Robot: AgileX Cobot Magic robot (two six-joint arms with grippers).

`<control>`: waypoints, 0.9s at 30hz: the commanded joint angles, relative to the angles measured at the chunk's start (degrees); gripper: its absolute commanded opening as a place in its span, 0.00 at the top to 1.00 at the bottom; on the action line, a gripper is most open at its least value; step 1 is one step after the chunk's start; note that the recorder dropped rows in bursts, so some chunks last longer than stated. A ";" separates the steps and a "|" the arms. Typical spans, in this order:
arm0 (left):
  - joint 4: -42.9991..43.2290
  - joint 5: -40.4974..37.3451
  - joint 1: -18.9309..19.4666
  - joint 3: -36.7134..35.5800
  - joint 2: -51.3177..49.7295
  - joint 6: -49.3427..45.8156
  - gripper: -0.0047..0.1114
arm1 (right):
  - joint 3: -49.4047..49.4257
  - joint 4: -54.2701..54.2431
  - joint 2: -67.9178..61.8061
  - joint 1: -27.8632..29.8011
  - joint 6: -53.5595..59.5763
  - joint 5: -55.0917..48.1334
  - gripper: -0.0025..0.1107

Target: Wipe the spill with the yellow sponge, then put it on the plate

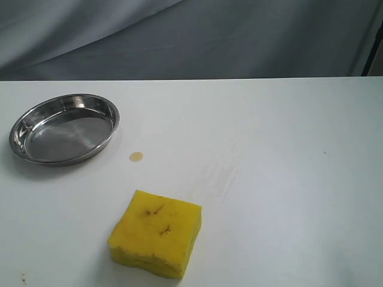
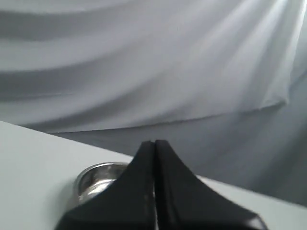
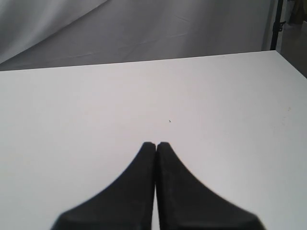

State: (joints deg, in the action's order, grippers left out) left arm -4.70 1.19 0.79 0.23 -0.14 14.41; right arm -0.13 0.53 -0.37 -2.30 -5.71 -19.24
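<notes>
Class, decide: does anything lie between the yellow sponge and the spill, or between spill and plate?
Nothing visible: only bare table separates the yellow sponge from the spill, and the spill from the plate.

Left gripper (image 2: 154, 143) and right gripper (image 3: 156, 144) are tapered black.

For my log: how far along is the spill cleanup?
Nothing looks done: the spill sits on the table, the yellow sponge lies apart from it, and the plate is empty. Nothing in hand: the left gripper and right gripper are shut, holding nothing. Grasping, wiping and plating are all left.
</notes>
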 commanded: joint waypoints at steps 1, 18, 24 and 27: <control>-8.65 5.56 -0.24 -0.23 0.14 10.48 0.96 | 0.13 -0.04 0.37 0.46 0.54 0.90 0.98; -24.89 -49.14 -1.51 34.82 -11.98 -34.81 0.96 | 0.13 -0.04 0.37 0.46 0.54 0.90 0.98; -25.55 -57.01 -1.72 38.41 -20.15 -33.90 0.96 | 0.13 -0.04 0.37 0.46 0.54 0.90 0.98; -22.37 -59.30 -2.78 39.52 -24.99 -34.02 0.96 | 0.13 -0.04 0.37 0.46 0.54 0.90 0.98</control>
State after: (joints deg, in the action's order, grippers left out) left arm -29.50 -55.63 -0.88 38.59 -21.46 -19.42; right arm -0.13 0.43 -0.37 -2.30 -5.71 -19.24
